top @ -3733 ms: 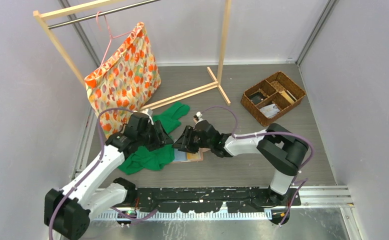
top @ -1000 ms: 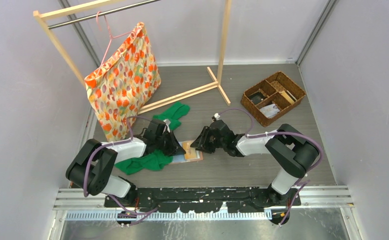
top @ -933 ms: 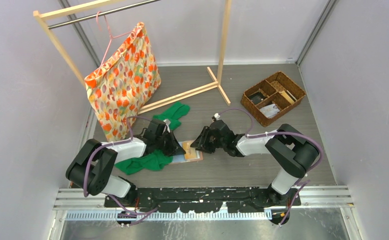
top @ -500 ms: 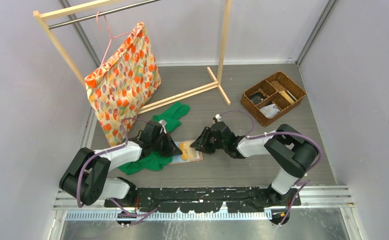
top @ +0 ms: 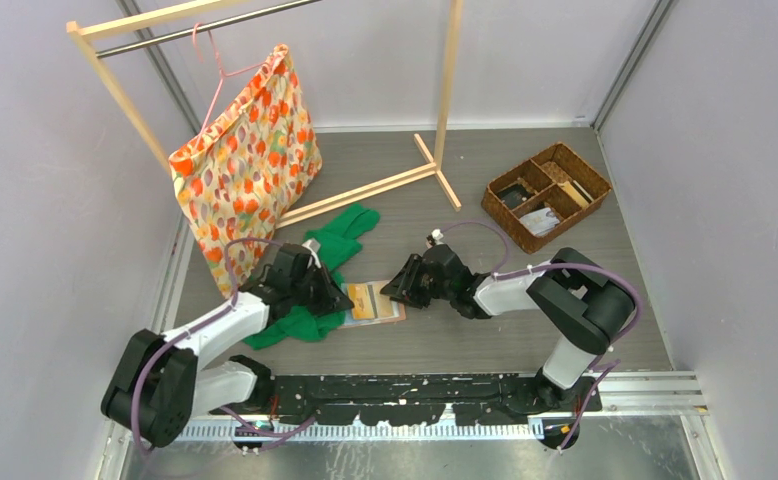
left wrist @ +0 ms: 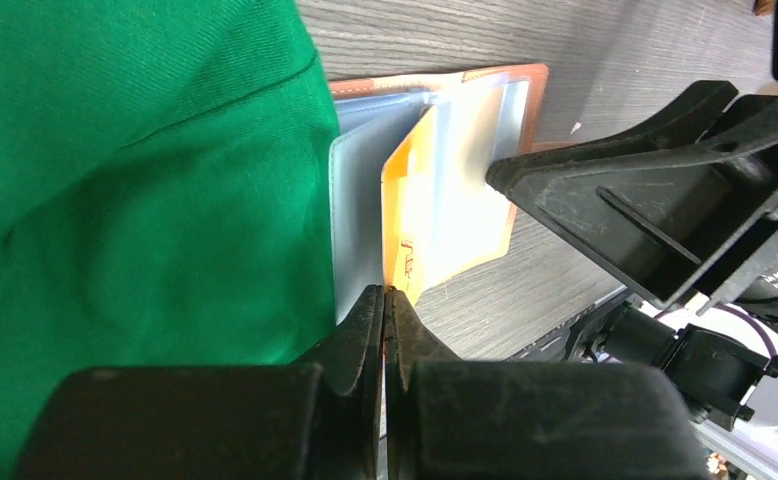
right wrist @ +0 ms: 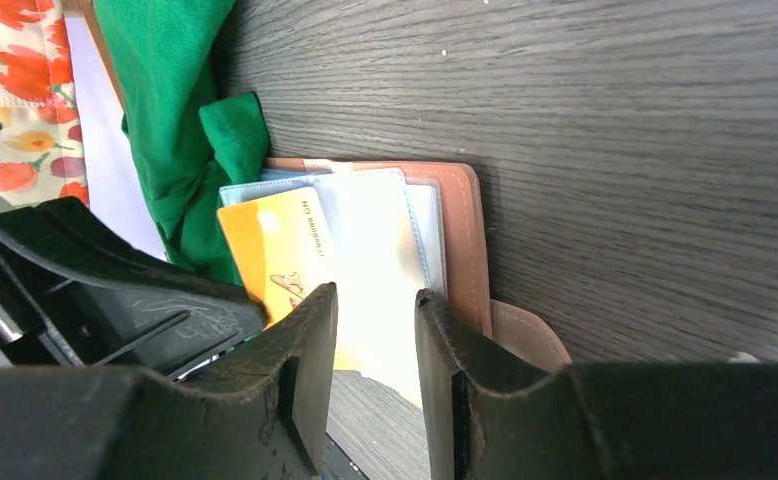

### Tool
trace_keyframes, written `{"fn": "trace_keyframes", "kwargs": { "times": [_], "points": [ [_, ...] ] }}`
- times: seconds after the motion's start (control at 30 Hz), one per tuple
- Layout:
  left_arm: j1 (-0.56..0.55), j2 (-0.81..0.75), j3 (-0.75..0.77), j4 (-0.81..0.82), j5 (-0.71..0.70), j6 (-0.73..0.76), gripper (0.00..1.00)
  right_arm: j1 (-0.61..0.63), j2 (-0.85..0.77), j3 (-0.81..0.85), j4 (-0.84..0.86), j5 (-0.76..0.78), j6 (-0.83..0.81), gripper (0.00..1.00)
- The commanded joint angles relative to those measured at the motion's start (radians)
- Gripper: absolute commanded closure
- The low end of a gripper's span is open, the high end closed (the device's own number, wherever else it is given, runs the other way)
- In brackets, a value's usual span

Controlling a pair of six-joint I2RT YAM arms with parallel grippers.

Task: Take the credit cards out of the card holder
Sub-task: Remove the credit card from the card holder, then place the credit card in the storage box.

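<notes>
The flat salmon-pink leather-like card holder lies open on the grey wood-grain desk beside the green cloth. Its pale blue and clear sleeves are fanned, with an orange-yellow card sticking out. The left pincer is pinched tight at that card's corner; the right pincer is half-spread over the sleeves.

Dark print on the yellow card — a small drawn logo and a line of lettering
</notes>
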Motion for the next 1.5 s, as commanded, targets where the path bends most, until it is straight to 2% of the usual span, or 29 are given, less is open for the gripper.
{"fn": "trace_keyframes", "kwargs": {
  "times": [0.0,0.3,0.57,0.7,0.83,1.07,1.17,1.3,1.47],
  "points": [
    [0.007,-0.067,-0.001,-0.065,-0.011,0.031,1.00,0.013,0.006,-0.027,-0.113,0.037,-0.022,0.60],
    [0.007,-0.152,0.053,-0.165,0.027,0.058,0.99,0.012,-0.114,0.008,-0.199,0.035,-0.055,0.57],
    [0.007,-0.219,0.148,-0.236,0.084,0.088,0.99,-0.006,-0.216,0.063,-0.282,-0.011,-0.136,0.46],
    [0.007,-0.226,0.191,-0.231,0.152,0.097,0.99,-0.046,-0.265,-0.003,-0.085,-0.169,-0.101,0.37],
    [0.007,-0.222,0.209,-0.197,0.201,0.098,0.99,-0.079,-0.286,-0.041,0.102,-0.298,-0.038,0.34],
    [0.008,-0.213,0.191,-0.080,0.280,0.059,1.00,-0.096,-0.155,-0.058,0.432,-0.434,0.125,0.33],
    [0.009,-0.207,0.202,-0.096,0.283,0.061,1.00,-0.101,-0.082,-0.080,0.615,-0.446,0.213,0.33],
    [0.010,-0.206,0.202,-0.096,0.292,0.059,1.00,-0.103,0.000,-0.086,0.779,-0.457,0.293,0.40],
    [0.015,-0.206,0.204,-0.098,0.287,0.056,1.00,-0.102,0.037,-0.097,0.865,-0.459,0.332,0.62]
  ]
}}
